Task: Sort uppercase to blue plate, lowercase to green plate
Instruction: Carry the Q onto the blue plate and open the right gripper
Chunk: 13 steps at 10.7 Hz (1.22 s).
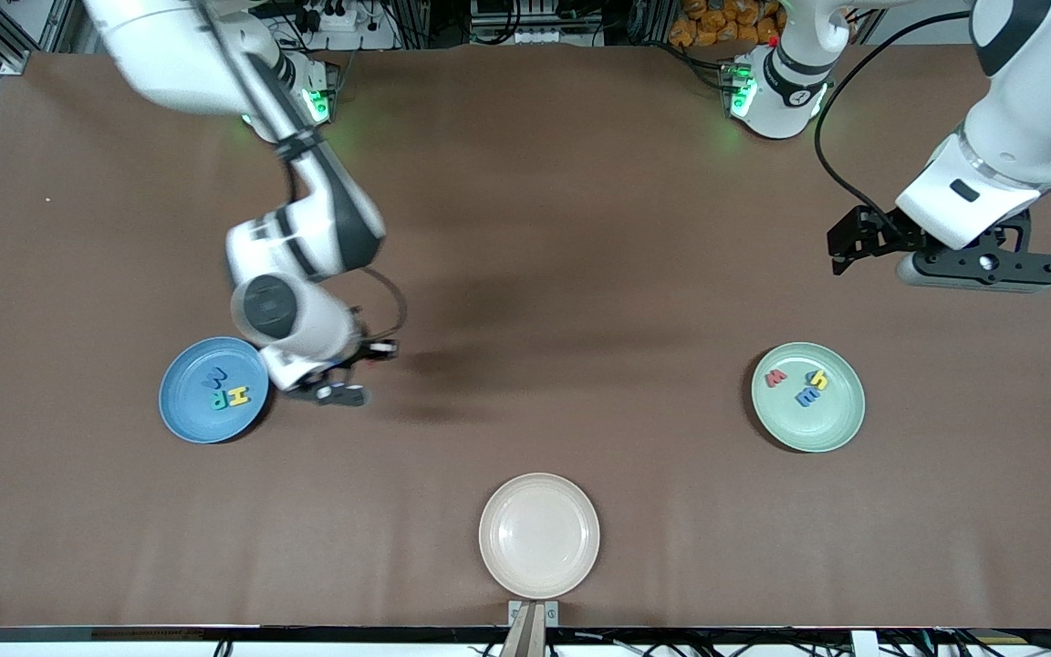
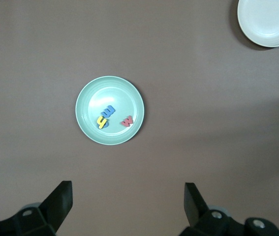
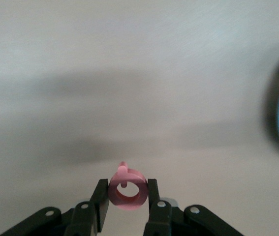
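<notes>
Uppercase letters so far: a blue M [image 1: 214, 377], a teal R [image 1: 216, 399] and a yellow H [image 1: 239, 395] lie close together on the blue plate [image 1: 188, 415], toward the right arm's end of the table. No brand or printed label is readable anywhere; the only writing is the foam letters themselves.

The right gripper [image 3: 125, 192] hangs over bare table just beside the blue plate's rim, clenched on the red Q [image 3: 126, 188]. In the right wrist view the Q is a pinkish-red ring with a short tail, pinched edge-on between the two black pads; a blurred pale-blue edge of the plate shows at the side of that view.

A cream-white plate [image 1: 539, 584] sits mid-table, nearest the front camera, with nothing on it.

The green plate [image 1: 831, 429] lies toward the left arm's end. On it: a red w [image 1: 775, 377], a yellow h [image 1: 819, 378] overlapping a round blue letter [image 2: 105, 124], and a blue m [image 1: 806, 395] lying sideways. All are small, flat, matte foam pieces, far smaller than the plates.

The left gripper [image 2: 128, 204] waits above the table, over the bare surface near the green plate, fingers spread wide and holding nothing.

Surface: plain brown matte covering with faint creases. Along the robots' edge are cables, aluminium framing and green indicator lights at both bases.
</notes>
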Each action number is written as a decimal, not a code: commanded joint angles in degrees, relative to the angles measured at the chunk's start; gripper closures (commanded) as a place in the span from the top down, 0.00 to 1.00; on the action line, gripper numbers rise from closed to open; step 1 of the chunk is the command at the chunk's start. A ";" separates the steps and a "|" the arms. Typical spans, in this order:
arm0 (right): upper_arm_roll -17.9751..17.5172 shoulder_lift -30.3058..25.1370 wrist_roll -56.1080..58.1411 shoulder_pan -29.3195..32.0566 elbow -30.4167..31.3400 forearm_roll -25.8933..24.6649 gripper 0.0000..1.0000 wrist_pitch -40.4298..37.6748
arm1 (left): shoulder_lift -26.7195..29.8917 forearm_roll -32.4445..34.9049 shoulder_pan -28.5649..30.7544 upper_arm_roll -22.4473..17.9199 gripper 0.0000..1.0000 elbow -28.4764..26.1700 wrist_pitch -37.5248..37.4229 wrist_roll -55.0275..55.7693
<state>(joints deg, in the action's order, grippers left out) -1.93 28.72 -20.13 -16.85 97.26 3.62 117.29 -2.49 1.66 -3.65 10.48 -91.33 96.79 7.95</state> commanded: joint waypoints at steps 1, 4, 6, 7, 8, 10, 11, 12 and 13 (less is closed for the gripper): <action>1.56 -2.26 12.26 4.71 1.79 -0.11 0.00 -1.62 | 1.35 -2.18 -1.62 -3.26 1.00 0.37 -2.74 -1.10; 8.23 -1.65 26.95 6.39 1.62 -0.81 0.00 -1.46 | 1.70 -2.19 -1.89 -5.20 1.00 0.28 -3.80 -1.97; 10.97 -1.30 32.93 7.52 1.79 -1.51 0.00 -0.66 | 2.23 -2.19 -2.51 -5.56 1.00 0.28 -3.81 -1.80; 11.07 -0.86 35.23 9.01 1.96 -1.52 0.00 -0.66 | 2.23 -2.19 -2.51 -5.56 1.00 0.37 -3.81 -1.89; 11.07 -0.85 36.29 9.72 2.75 -1.52 0.47 -0.66 | 2.23 -2.10 -2.51 -5.56 1.00 0.46 -4.33 -1.89; 10.98 -1.73 36.39 10.34 3.81 -1.34 1.00 -0.84 | 2.49 -2.01 -2.33 -5.56 1.00 0.63 -4.86 -1.89; 10.98 -2.78 36.31 10.35 4.77 -1.25 1.00 -0.84 | 2.92 -2.10 -2.24 -5.65 1.00 0.63 -5.04 -1.97; 10.98 -4.18 36.30 10.09 5.47 -1.25 1.00 -1.01 | 3.02 -2.01 -2.16 -5.82 1.00 0.54 -5.47 -1.89; 10.98 -6.11 36.30 9.82 6.35 -1.25 1.00 -1.27 | 3.02 -1.93 -2.15 -5.91 1.00 0.54 -6.17 -1.89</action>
<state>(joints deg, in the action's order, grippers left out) 9.59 27.65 15.64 -7.11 99.92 2.95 116.06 -0.21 0.87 -5.31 5.55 -91.10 92.36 7.61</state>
